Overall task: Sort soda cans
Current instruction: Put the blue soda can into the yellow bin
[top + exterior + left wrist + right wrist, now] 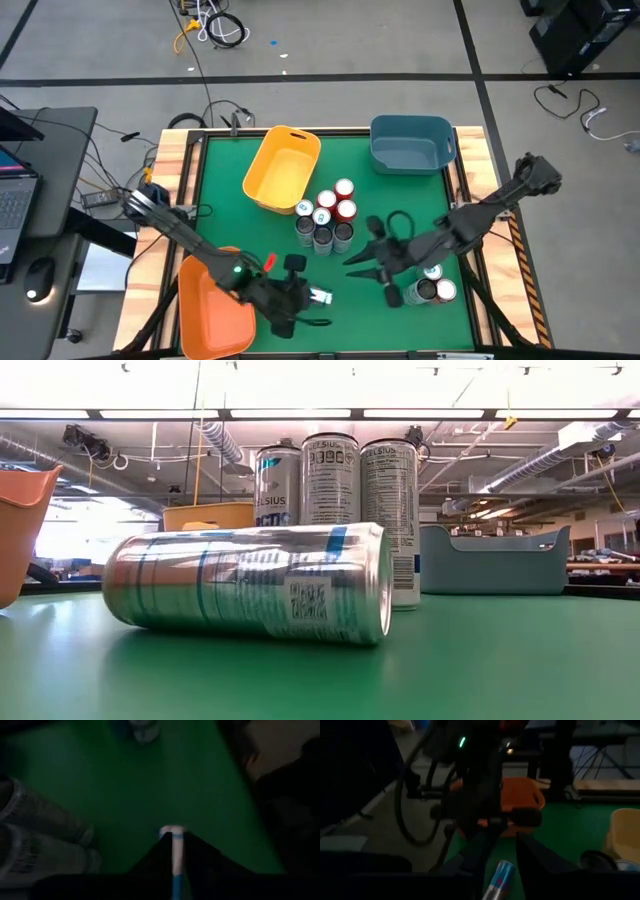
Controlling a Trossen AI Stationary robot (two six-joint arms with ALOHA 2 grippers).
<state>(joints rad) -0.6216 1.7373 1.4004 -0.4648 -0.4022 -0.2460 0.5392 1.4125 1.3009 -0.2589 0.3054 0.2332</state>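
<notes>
A silver soda can with blue marks lies on its side on the green table near the front edge. My left gripper hovers just beside it, apart from it, fingers shut; a strip of the can shows through the slit between them. My right gripper hangs to the can's right, open a little, with nothing in it. A cluster of red, dark and silver cans stands upright mid-table. Three more cans sit beside the right arm.
A yellow bin and a blue bin stand at the table's far side. An orange bin sits at the near left, next to the left arm. The standing cans are behind the lying one.
</notes>
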